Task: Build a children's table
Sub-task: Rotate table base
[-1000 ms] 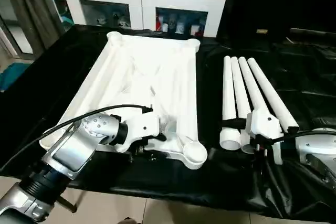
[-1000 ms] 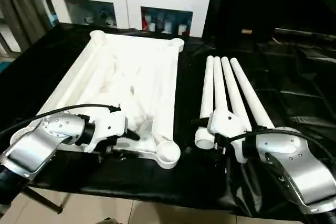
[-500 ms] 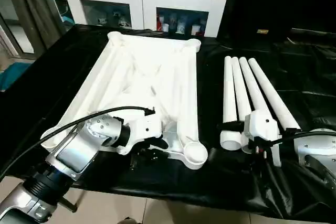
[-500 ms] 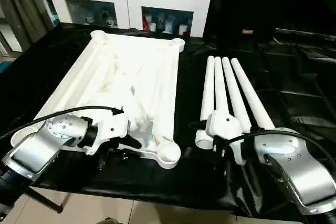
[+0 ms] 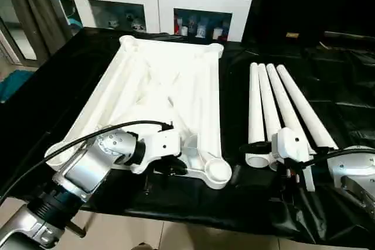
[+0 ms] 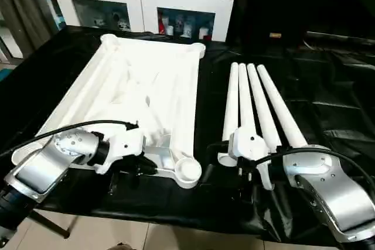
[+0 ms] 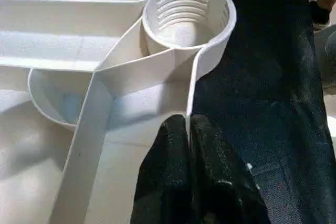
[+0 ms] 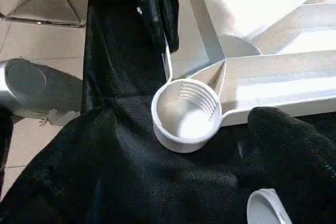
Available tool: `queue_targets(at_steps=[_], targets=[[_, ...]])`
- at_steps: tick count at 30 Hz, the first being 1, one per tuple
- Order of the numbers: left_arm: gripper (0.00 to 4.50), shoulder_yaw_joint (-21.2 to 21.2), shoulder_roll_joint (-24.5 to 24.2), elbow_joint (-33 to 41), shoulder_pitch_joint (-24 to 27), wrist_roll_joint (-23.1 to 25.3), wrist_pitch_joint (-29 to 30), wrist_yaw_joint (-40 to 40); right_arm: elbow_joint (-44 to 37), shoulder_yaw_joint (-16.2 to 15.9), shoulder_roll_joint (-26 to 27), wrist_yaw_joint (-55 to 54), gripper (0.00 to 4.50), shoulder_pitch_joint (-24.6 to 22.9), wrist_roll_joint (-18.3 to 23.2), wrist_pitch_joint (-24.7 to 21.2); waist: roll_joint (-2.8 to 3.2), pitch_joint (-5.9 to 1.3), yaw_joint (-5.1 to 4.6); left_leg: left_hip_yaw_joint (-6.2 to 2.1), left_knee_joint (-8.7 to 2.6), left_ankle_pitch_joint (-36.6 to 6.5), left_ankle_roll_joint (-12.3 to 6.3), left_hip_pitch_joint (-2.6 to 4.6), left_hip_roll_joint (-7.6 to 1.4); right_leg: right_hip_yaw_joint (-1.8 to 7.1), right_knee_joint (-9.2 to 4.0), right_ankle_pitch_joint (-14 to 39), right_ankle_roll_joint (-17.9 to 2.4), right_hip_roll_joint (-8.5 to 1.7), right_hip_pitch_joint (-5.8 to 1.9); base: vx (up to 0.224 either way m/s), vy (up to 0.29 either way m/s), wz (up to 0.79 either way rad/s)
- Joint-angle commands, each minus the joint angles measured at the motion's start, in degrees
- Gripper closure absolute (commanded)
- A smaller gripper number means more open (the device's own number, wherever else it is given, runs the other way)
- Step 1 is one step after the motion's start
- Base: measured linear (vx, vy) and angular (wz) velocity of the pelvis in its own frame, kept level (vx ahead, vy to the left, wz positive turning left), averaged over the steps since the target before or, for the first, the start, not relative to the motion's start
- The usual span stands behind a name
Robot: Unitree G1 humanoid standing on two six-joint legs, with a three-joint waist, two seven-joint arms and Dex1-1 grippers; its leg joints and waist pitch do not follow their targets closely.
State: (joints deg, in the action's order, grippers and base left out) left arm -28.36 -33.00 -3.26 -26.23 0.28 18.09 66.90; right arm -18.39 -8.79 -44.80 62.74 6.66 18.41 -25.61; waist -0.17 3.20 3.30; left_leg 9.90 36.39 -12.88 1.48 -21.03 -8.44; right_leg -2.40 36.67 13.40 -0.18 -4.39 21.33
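White table top (image 5: pixel 158 80) upside down on the black desk (image 5: pixel 328 86), ribs up. Left tool (image 7: pixel 188 129) pinched shut on its thin rim (image 7: pixel 191 93), just beside the near corner cup (image 7: pixel 189 14). Four legs (image 5: pixel 275 103) side by side to the right, pointing away, fat ends close. Right tool (image 5: pixel 266 159) wide open right at those ends, holding nothing. Right arm nearer the legs; cup just across to the left.

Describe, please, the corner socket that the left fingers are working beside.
Start at the large white plastic tabletop lying ribbed side up on the black cloth. Follow its rim to the corner nearest the robot: the round threaded socket there faces the four white legs.
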Motion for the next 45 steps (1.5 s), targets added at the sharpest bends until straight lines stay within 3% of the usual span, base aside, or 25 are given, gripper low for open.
queue_targets(at_steps=[1, 8, 13, 19, 22, 23, 24, 27, 29, 32, 34, 37, 41, 42, 45], targets=[[4.48, -0.6, 0.4, -2.5, -0.1, 1.9, 0.4, -1.8, -0.6, 0.0, -0.5, 0.0, 0.0, 0.7, 0.4, 0.0, -0.64, -2.91, 0.05, -1.98, -5.49, -7.4, -3.57, 0.5, -5.05, 3.01, -4.58, 5.8, -15.0, -4.98, -1.95, 0.0, 0.0, 0.0], [4.48, 2.6, 1.2, -8.5, -2.2, 3.8, -2.9, -7.2, 0.5, 0.0, 0.7, -1.3, 0.0, 1.6, -0.5, 0.1, -0.81, -2.79, -0.13, -2.04, -5.55, -9.2, -2.94, 0.39, -4.97, 3.07, -4.91, 9.1, -14.3, -5.13, -1.97, 0.0, 0.0, 0.0], [4.48, 3.4, -0.1, -10.2, -2.8, 3.4, -7.1, -6.2, 0.9, -0.2, 1.0, -1.7, 0.0, 1.9, -0.9, 0.3, -1.0, -2.52, -0.61, -2.22, -5.79, -11.4, -2.01, 0.28, -4.89, 3.05, -5.63, 16.1, -11.8, -5.18, -1.73, 0.0, 0.0, 0.0], [4.48, 3.2, -2.3, -11.7, -2.9, 5.0, -6.2, -6.5, 1.6, -0.1, 1.1, -2.3, 0.0, 2.2, -1.2, 0.5, -0.92, -2.41, -1.07, -2.45, -6.0, -12.4, -1.11, 0.04, -4.88, 2.99, -5.85, 19.8, -10.4, -5.17, -1.58, 0.0, 0.0, 0.0], [4.48, 3.7, -2.8, -11.4, -2.4, 5.0, -4.7, -7.3, 1.6, 0.0, 1.2, -2.5, 0.0, 2.2, -1.2, 0.4, -1.0, -2.42, -1.08, -2.42, -6.04, -12.4, -0.93, 0.05, -4.84, 3.0, -5.91, 20.1, -10.2, -5.13, -1.48, 0.0, 0.0, 0.0], [4.48, 4.3, -2.9, -9.3, -1.5, 4.2, -3.2, -7.2, 1.6, 0.0, 1.4, -2.6, 0.0, 2.0, -1.4, 0.4, -0.71, -2.45, -1.0, -2.43, -6.03, -12.4, -0.9, 0.09, -4.82, 3.03, -5.89, 20.0, -10.3, -5.15, -1.44, 0.0, 0.0, 0.0], [4.48, 4.7, -2.9, -7.6, -0.8, 3.4, -2.6, -6.8, 1.5, 0.0, 1.5, -2.8, 0.0, 2.0, -1.4, 0.4, -0.91, -2.41, -1.09, -2.4, -6.04, -12.3, -0.87, -0.02, -4.8, 3.02, -5.97, 20.4, -10.3, -5.12, -1.42, 0.0, 0.0, 0.0], [4.48, 5.2, -2.5, -1.7, 1.1, 0.7, 0.8, -5.8, 1.5, 0.2, 1.6, -3.2, 0.0, 1.9, -1.4, 0.4, -0.62, -2.37, -1.09, -2.45, -6.12, -12.4, -0.82, -0.15, -4.75, 2.97, -6.05, 21.1, -10.2, -5.07, -1.43, 0.0, 0.0, 0.0], [4.48, 4.9, -2.7, 3.3, 2.5, -0.6, 4.4, -5.2, 1.6, 0.4, 1.7, -3.6, 0.0, 1.9, -1.4, 0.4, -0.67, -2.61, -1.16, -2.46, -6.09, -10.1, -1.17, -0.36, -4.87, 2.91, -5.56, 16.7, -11.3, -4.97, -1.65, 0.0, 0.0, 0.0], [4.48, 4.0, -2.5, 5.3, 2.7, 2.7, 6.9, -8.0, 1.7, 0.4, 1.8, -3.9, 0.0, 2.0, -1.4, 0.4, -0.44, -2.94, -1.06, -2.07, -5.75, -7.1, -2.49, 0.05, -4.9, 2.88, -4.97, 8.5, -13.7, -4.51, -1.59, 0.0, 0.0, 0.0], [4.48, 3.8, -2.1, 6.2, 2.8, 3.6, 8.2, -8.8, 1.7, 0.3, 1.9, -3.9, 0.0, 2.0, -1.5, 0.5, -0.45, -3.29, -0.91, -1.9, -5.47, -3.5, -4.12, 0.18, -4.92, 2.71, -4.22, 0.3, -15.8, -4.39, -1.89, 0.0, 0.0, 0.0], [4.48, 3.8, -0.8, 9.8, 3.0, 4.7, 12.4, -10.6, 1.8, 0.2, 1.9, -4.0, 0.0, 2.1, -1.5, 0.5, -0.49, -3.29, -0.93, -1.76, -5.37, -2.5, -5.53, 0.15, -4.93, 2.61, -4.01, -3.8, -17.5, -4.5, -2.16, 0.0, 0.0, 0.0], [4.48, 2.2, -1.6, 10.7, 2.3, 9.3, 12.6, -13.7, 1.9, 0.2, 1.9, -4.3, 0.0, 2.2, -1.5, 0.5, -0.56, -2.99, -0.94, -1.81, -5.54, -5.2, -5.31, 0.19, -5.0, 2.64, -4.6, 0.7, -16.9, -4.62, -2.21, 0.0, 0.0, 0.0], [4.48, 1.3, -2.5, 9.6, 1.0, 13.1, 9.4, -16.0, 1.9, 0.1, 2.0, -4.4, 0.0, 2.2, -1.5, 0.5, -0.73, -2.85, -0.95, -1.82, -5.6, -6.5, -4.9, 0.16, -4.96, 2.67, -4.95, 3.4, -16.3, -4.62, -2.21, 0.0, 0.0, 0.0], [4.48, 1.2, -3.6, 8.0, -1.5, 17.0, 5.6, -18.6, 1.7, 0.0, 2.1, -4.5, 0.0, 2.0, -1.5, 0.3, -0.61, -2.64, -0.99, -1.97, -5.83, -9.9, -2.88, 0.22, -4.93, 2.71, -5.6, 11.7, -13.4, -4.61, -1.98, 0.0, 0.0, 0.0]])
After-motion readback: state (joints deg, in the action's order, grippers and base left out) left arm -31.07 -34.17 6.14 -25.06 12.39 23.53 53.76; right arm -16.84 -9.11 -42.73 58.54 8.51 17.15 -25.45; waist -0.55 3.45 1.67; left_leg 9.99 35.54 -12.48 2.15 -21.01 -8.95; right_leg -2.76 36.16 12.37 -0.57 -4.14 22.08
